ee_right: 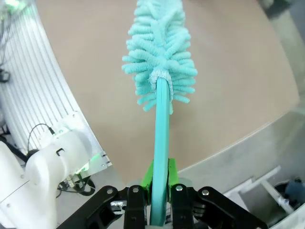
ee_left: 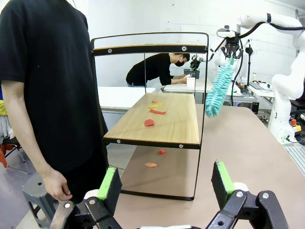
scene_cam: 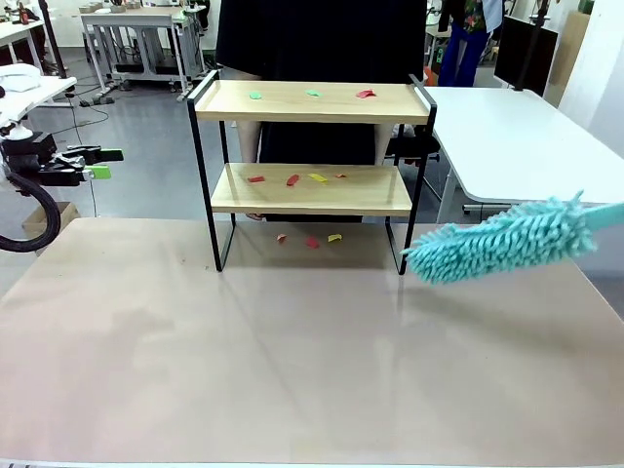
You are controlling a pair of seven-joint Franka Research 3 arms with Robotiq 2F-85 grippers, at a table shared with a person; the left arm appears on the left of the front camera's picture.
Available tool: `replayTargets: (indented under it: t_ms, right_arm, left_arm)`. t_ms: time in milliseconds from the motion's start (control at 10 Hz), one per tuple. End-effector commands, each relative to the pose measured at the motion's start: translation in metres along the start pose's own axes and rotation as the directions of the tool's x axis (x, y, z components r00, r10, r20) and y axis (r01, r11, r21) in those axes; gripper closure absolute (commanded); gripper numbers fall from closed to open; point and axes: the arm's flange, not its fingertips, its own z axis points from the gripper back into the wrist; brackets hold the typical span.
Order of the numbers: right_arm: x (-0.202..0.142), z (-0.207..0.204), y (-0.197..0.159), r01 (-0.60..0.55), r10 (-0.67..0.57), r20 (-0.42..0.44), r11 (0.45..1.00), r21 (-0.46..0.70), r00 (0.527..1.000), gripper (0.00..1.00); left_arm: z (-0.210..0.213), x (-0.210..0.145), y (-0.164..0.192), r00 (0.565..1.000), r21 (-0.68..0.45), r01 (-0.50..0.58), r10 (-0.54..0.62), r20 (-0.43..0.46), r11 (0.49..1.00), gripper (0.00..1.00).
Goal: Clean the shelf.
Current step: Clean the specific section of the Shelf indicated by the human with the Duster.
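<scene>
The shelf (scene_cam: pixel 312 102) stands at the table's far middle, two light wooden boards in a black frame. Small red, green and yellow scraps (scene_cam: pixel 292 179) lie on both boards and on the table beneath. A teal fluffy duster (scene_cam: pixel 502 239) hangs over the table just right of the shelf's right legs, its handle running off the right edge. My right gripper (ee_right: pixel 159 191) is shut on the duster handle (ee_right: pixel 161 143). My left gripper (scene_cam: pixel 105 164) hovers open and empty off the table's left side, facing the shelf's end (ee_left: pixel 152 140); its green pads (ee_left: pixel 108 183) stand wide apart.
A person in a black shirt stands right behind the shelf, one hand (ee_left: pixel 57 183) hanging by its far left corner. A white table (scene_cam: pixel 526 136) lies beyond at the right. The brown tabletop (scene_cam: pixel 292 351) in front of the shelf is bare.
</scene>
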Motion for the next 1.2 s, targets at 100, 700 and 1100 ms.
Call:
replayTargets:
  t_ms: [100,700,1100]
  right_arm:
    - [0.019,-0.045,0.028,-0.164,0.154,0.152,0.985,0.055,0.976,0.88]
    - [0.036,-0.094,0.032,-0.361,0.285,0.319,0.909,0.210,0.904,0.88]
    - [0.037,-0.102,0.040,-0.329,0.265,0.285,0.921,0.208,0.921,0.88]
  left_arm:
    - [0.000,0.002,-0.002,1.000,-0.002,0.010,-0.010,-0.001,1.000,0.00]
    - [0.000,0.002,-0.002,1.000,-0.002,0.010,-0.010,-0.001,1.000,0.00]
    - [0.000,0.002,-0.002,1.000,-0.002,0.010,-0.010,-0.001,1.000,0.00]
